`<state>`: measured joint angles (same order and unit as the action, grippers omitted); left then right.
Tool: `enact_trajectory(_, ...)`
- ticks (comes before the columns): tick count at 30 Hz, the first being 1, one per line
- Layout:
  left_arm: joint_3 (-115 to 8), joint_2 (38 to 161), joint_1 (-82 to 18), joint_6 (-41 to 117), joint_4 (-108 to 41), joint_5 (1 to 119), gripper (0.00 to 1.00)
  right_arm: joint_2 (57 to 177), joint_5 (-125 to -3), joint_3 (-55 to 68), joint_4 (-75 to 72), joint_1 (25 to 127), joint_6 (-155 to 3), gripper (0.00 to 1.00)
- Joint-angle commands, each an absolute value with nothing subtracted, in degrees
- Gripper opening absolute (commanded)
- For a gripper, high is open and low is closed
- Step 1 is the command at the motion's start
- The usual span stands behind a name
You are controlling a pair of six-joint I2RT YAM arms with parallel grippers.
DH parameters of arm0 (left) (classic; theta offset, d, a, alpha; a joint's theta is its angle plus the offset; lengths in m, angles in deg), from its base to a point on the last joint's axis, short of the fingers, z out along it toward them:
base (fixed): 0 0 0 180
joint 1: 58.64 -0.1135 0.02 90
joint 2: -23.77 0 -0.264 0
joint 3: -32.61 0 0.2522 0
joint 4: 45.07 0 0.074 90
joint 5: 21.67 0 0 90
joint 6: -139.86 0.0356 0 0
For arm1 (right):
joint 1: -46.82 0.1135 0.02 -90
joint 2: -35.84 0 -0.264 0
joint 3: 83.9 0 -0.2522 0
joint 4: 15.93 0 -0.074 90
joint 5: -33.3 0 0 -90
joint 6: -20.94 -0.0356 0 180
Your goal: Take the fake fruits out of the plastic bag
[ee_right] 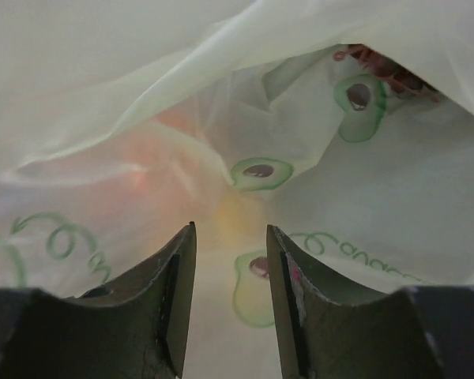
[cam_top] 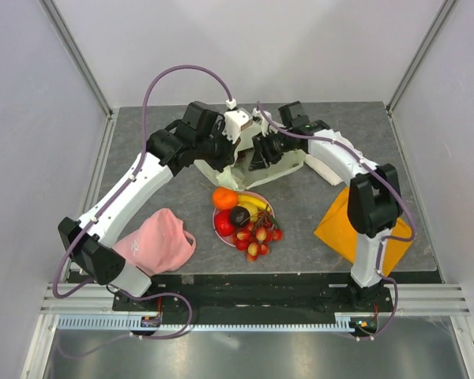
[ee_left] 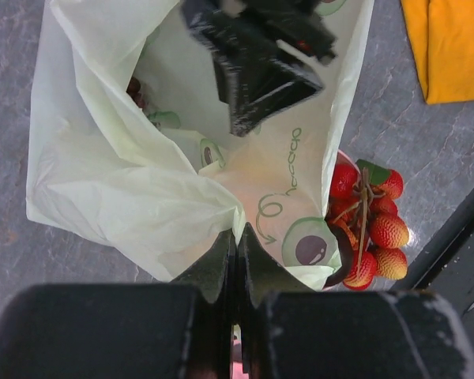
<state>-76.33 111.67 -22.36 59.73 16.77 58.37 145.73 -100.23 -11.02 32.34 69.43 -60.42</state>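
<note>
Pink cap (cam_top: 159, 241) lies at the table's near-left corner, with an orange cloth (cam_top: 340, 229) by the right edge. The fake fruits (cam_top: 243, 223) are heaped mid-table. Toward the far edge is the plastic bag (cam_top: 288, 162). The left gripper (ee_left: 237, 237) is clamped on its rim, and the right gripper (ee_right: 231, 237) is inside, jaws apart.

Table (cam_top: 142, 134) carries plastic bag (cam_top: 288, 162), plate (cam_top: 221, 238), pink cap (cam_top: 158, 241), orange cloth (cam_top: 336, 229), white cloth (cam_top: 332, 170).

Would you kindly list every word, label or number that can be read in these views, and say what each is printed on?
Green cursive lettering on the plastic bag, beside the avocado drawings: creased and cut off by folds, but readable as "avocado" in the left wrist view.
No other text can be made out anywhere.
</note>
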Motion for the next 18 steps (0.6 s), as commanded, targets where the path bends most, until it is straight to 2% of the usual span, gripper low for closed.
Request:
enact_trajectory(1,-73.89,108.59,-22.95,58.12,14.57,58.58,0.01,150.79,-89.06,-19.07,28.08,70.11,-67.12,0.48)
enact_trajectory(4,-72.48,108.15,-23.04,58.47,13.43,57.43,0.02,156.15,-83.97,-24.35,27.28,70.11,-69.06,0.51)
enact_trajectory(8,-70.90,107.45,-23.04,59.70,12.12,55.85,0.02,160.99,-80.52,-29.36,25.79,70.02,-71.69,0.69)
enact_trajectory(11,-68.17,105.96,-23.04,60.76,8.43,55.85,0.02,164.24,-81.22,-32.09,25.52,70.02,-72.93,0.76)
enact_trajectory(18,-66.85,104.90,-23.04,61.11,6.40,56.90,0.02,168.38,-82.72,-35.96,25.60,70.73,-75.65,0.75)
